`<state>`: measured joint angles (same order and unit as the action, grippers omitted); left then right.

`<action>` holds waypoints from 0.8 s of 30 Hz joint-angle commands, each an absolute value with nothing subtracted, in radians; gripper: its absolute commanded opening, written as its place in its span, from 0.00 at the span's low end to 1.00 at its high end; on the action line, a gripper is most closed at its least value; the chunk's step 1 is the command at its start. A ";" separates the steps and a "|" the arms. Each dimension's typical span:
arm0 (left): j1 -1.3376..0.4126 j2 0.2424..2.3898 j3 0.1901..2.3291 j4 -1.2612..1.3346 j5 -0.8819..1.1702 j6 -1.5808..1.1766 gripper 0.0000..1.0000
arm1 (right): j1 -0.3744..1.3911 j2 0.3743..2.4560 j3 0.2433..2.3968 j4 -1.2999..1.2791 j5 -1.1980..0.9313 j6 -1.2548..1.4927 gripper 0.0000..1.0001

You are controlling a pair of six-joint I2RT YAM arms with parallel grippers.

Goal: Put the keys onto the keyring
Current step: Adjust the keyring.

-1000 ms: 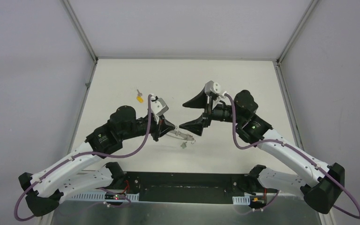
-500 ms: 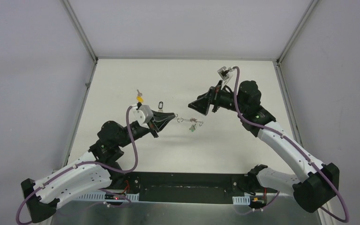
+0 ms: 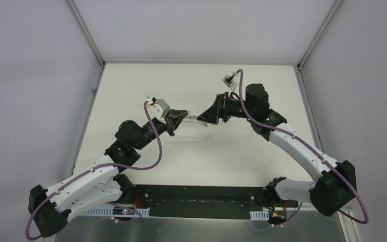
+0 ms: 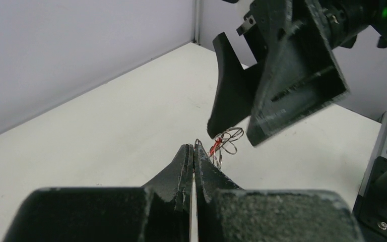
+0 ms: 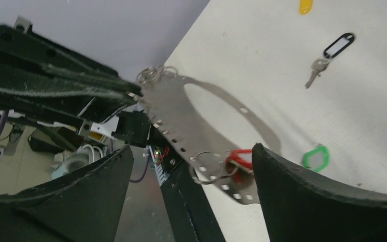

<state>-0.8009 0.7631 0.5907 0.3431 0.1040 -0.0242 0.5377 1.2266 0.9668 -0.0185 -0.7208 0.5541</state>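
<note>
My left gripper (image 3: 183, 116) is shut on one end of the keyring (image 5: 179, 123), a thin silvery perforated band held up in the air. In the left wrist view the gripper (image 4: 194, 149) pinches it edge-on. My right gripper (image 5: 192, 151) is open, its jaws on either side of the band's free end without touching it. That end carries small wire rings and a red tag (image 5: 239, 159). A green tag (image 5: 316, 157) shows just beyond; I cannot tell whether it hangs from the band. The black-tagged key (image 5: 330, 53) and a yellow tag (image 5: 306, 6) lie on the table.
The white table (image 3: 131, 80) is walled by grey panels at the back and sides. The arm bases and a black rail (image 3: 196, 199) run along the near edge. The right gripper's fingers (image 4: 282, 91) fill the upper left wrist view.
My left gripper has raised the keyring a little higher and carried it farther back. My right gripper has turned and come down and now straddles the band's free end.
</note>
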 commanded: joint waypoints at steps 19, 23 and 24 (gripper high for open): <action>-0.781 0.847 0.713 0.389 0.058 0.031 0.00 | 0.785 1.196 1.027 -0.041 -0.752 0.428 0.81; -0.781 0.874 0.739 0.335 0.082 0.091 0.00 | 0.799 1.183 1.044 -0.109 -0.667 0.384 0.81; -0.781 0.880 0.745 0.325 0.089 0.107 0.00 | 0.803 1.179 1.047 -0.128 -0.640 0.373 0.82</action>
<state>-0.7944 0.8631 0.6777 0.3420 0.0612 0.0254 0.7826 1.2251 0.9855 -0.0834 -0.7250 0.4351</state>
